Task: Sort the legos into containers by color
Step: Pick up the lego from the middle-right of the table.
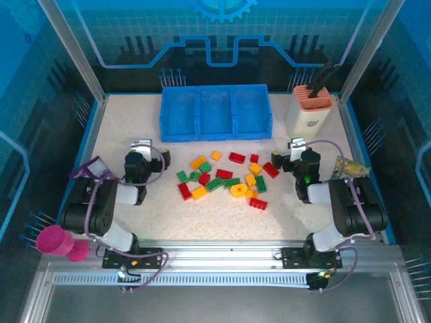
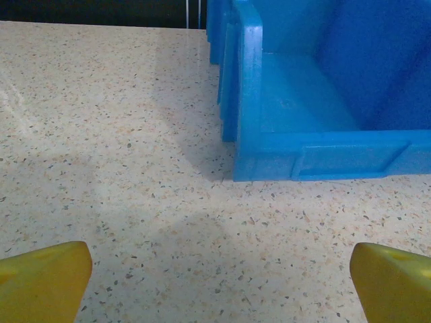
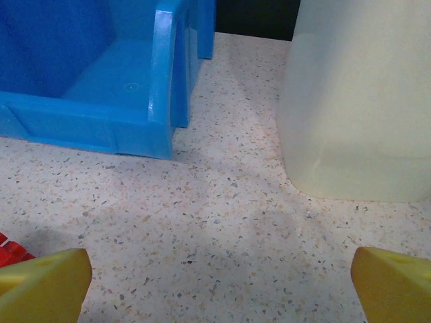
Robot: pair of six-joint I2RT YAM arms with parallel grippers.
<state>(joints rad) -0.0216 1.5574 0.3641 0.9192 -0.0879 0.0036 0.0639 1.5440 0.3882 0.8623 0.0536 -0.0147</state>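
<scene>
Your legos (image 1: 225, 176) all lie loose on the bench (image 1: 121, 128), a scatter of red, green and yellow-orange bricks around its middle, between the two arms. The blue tray (image 1: 215, 113) sits along the far edge, roughly centred, with its three open compartments side by side and a long wall facing you. A cream holder (image 1: 308, 111) with an orange top stands near the far right corner, just beside the tray's right end and apart from it, with a strip of bench between. Your left gripper (image 1: 141, 145) hangs over the bench left of the bricks and faces the tray's left end. In its wrist view the yellow fingertips (image 2: 40, 279) stand wide apart, nothing between them. Your right gripper (image 1: 295, 145) is to the right of the bricks and faces the gap between tray and holder. It is spread just as wide and holds nothing, and a red brick (image 3: 10, 249) shows at the left edge of its view. A purple packet (image 1: 91, 168) lies by the left edge and a yellow-green packet (image 1: 351, 168) by the right edge.
</scene>
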